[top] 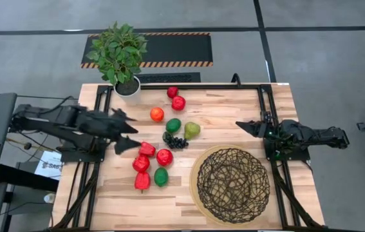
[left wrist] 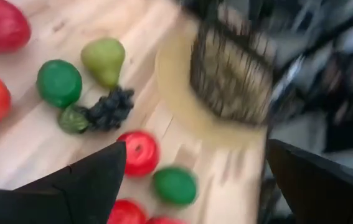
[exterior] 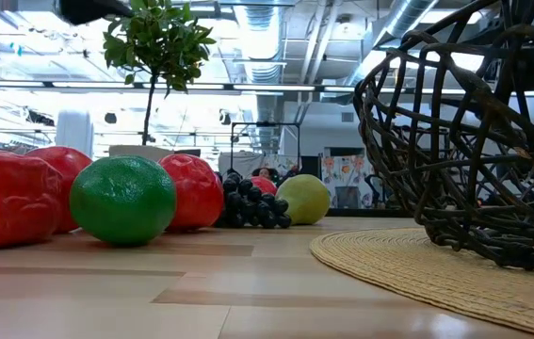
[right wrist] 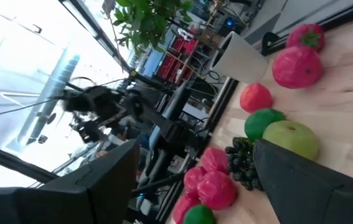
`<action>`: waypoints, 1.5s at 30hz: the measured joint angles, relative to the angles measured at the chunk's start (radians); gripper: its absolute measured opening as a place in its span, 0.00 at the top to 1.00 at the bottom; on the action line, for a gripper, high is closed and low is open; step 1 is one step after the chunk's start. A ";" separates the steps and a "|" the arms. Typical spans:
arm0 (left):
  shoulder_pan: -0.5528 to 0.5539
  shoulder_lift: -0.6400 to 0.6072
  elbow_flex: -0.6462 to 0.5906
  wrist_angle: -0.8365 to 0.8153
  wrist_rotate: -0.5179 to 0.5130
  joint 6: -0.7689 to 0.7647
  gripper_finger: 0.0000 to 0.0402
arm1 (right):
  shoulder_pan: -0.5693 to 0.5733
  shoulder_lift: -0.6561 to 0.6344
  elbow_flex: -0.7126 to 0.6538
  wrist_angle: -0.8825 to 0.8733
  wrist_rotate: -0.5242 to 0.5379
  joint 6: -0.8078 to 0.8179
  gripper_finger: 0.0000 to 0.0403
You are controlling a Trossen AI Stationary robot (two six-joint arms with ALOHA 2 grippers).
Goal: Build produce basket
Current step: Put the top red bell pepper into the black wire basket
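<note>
The basket (top: 233, 185), dark woven wire on a tan round rim, stands at the table's near right. The produce lies loose on the wood left of it: red apples (top: 178, 103), an orange (top: 157, 114), limes (top: 173, 125), a pear (top: 192, 130), dark grapes (top: 176, 141), red peppers (top: 141, 164). My left gripper (top: 127, 131) hangs open above the table's left side, just left of the peppers, slanting down, with nothing between its fingers; its wrist view looks onto a red apple (left wrist: 140, 152) and a lime (left wrist: 174, 185). My right gripper (top: 245, 126) waits open at the right edge.
A potted plant (top: 121, 55) in a white pot (top: 128, 90) stands at the far left corner. A black frame (top: 259, 90) runs along the table's sides. Bare wood lies along the near edge left of the basket and at the far right.
</note>
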 joint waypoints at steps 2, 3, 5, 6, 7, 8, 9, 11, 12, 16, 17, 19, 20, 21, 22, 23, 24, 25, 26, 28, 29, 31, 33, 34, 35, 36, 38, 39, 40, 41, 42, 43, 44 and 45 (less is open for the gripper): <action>0.000 0.107 0.106 -0.101 0.042 0.124 0.08 | 0.000 0.000 0.000 -0.008 0.000 0.000 0.17; 0.000 0.158 0.151 -0.146 0.060 0.185 0.08 | 0.000 0.000 0.000 -0.010 0.000 0.000 0.17; 0.000 0.251 0.225 -0.225 0.083 0.298 0.08 | 0.000 0.000 0.000 -0.010 0.000 0.000 0.17; 0.000 0.291 0.254 -0.258 0.087 0.346 0.08 | 0.000 0.000 0.000 -0.010 0.000 0.000 0.17; 0.000 0.328 0.277 -0.286 0.094 0.394 0.08 | 0.000 0.000 0.000 -0.010 -0.001 0.000 0.17; 0.000 0.361 0.291 -0.309 0.101 0.437 0.08 | 0.000 0.000 0.000 -0.010 -0.002 0.000 0.17; 0.000 0.391 0.298 -0.325 0.106 0.478 0.08 | 0.000 0.000 0.000 -0.009 -0.003 0.000 0.17; 0.000 0.447 0.299 -0.352 0.129 0.548 0.08 | 0.000 0.000 0.000 -0.010 -0.013 0.000 0.17; 0.003 0.473 0.299 -0.370 0.140 0.584 0.08 | 0.000 0.000 0.000 -0.010 -0.022 0.000 0.17; 0.035 0.556 0.271 -0.393 0.156 0.686 0.08 | 0.000 0.000 0.000 -0.011 -0.045 -0.019 0.17; 0.049 0.568 0.256 -0.383 0.157 0.703 0.08 | 0.000 0.000 0.000 -0.013 -0.050 -0.026 0.17; 0.083 0.581 0.217 -0.353 0.156 0.737 0.08 | 0.001 0.000 0.000 -0.020 -0.051 -0.042 0.17; 0.101 0.586 0.199 -0.342 0.156 0.754 0.08 | 0.000 0.000 0.000 -0.023 -0.051 -0.047 0.17; 0.120 0.589 0.183 -0.329 0.156 0.772 0.08 | 0.000 0.000 0.000 -0.026 -0.051 -0.049 0.17; 0.137 0.591 0.166 -0.318 0.157 0.790 0.08 | 0.000 0.000 0.000 -0.034 -0.051 -0.049 0.17; 0.152 0.591 0.148 -0.312 0.162 0.809 0.08 | 0.000 0.000 0.000 -0.045 -0.051 -0.049 0.17; 0.168 0.590 0.130 -0.310 0.170 0.829 0.08 | 0.000 0.001 0.000 -0.053 -0.051 -0.050 0.17; 0.179 0.590 0.111 -0.303 0.176 0.846 0.08 | 0.000 0.001 0.000 -0.060 -0.051 -0.049 0.17; 0.188 0.590 0.091 -0.285 0.177 0.856 0.08 | 0.000 0.001 0.000 -0.066 -0.051 -0.049 0.17; 0.205 0.590 0.052 -0.250 0.190 0.871 0.08 | 0.000 0.001 0.000 -0.071 -0.051 -0.049 0.17; 0.212 0.590 0.033 -0.235 0.204 0.878 0.08 | 0.000 0.001 0.000 -0.071 -0.051 -0.049 0.17; 0.220 0.590 -0.004 -0.183 0.214 0.879 0.08 | 0.000 0.001 0.000 -0.071 -0.051 -0.049 0.17; 0.221 0.590 -0.032 -0.142 0.215 0.879 0.08 | 0.000 0.001 0.000 -0.071 -0.051 -0.049 0.17; 0.221 0.590 -0.046 -0.126 0.212 0.883 0.08 | 0.000 0.001 0.000 -0.071 -0.051 -0.049 0.17; 0.220 0.590 -0.058 -0.115 0.204 0.888 0.08 | 0.000 0.001 0.000 -0.071 -0.051 -0.049 0.17; 0.220 0.590 -0.070 -0.107 0.199 0.896 0.08 | 0.000 0.001 0.000 -0.071 -0.051 -0.049 0.17; 0.220 0.590 -0.096 -0.085 0.188 0.912 0.08 | 0.000 0.001 0.000 -0.071 -0.051 -0.049 0.17; 0.220 0.590 -0.109 -0.073 0.181 0.917 0.08 | 0.000 0.001 0.000 -0.071 -0.051 -0.049 0.17; 0.221 0.590 -0.122 -0.056 0.178 0.923 0.08 | 0.000 0.001 0.000 -0.071 -0.051 -0.049 0.17; 0.221 0.590 -0.133 -0.042 0.174 0.927 0.08 | 0.000 0.001 0.000 -0.071 -0.051 -0.049 0.17; 0.221 0.590 -0.144 -0.033 0.173 0.928 0.08 | 0.000 0.001 0.000 -0.072 -0.051 -0.048 0.17; 0.220 0.590 -0.154 -0.029 0.173 0.928 0.08 | 0.000 0.001 0.000 -0.071 -0.051 -0.048 0.17; 0.220 0.592 -0.160 -0.028 0.173 0.930 0.08 | 0.000 0.001 0.000 -0.071 -0.051 -0.048 0.17; 0.220 0.598 -0.165 -0.022 0.173 0.933 0.08 | 0.000 0.001 0.000 -0.072 -0.051 -0.048 0.17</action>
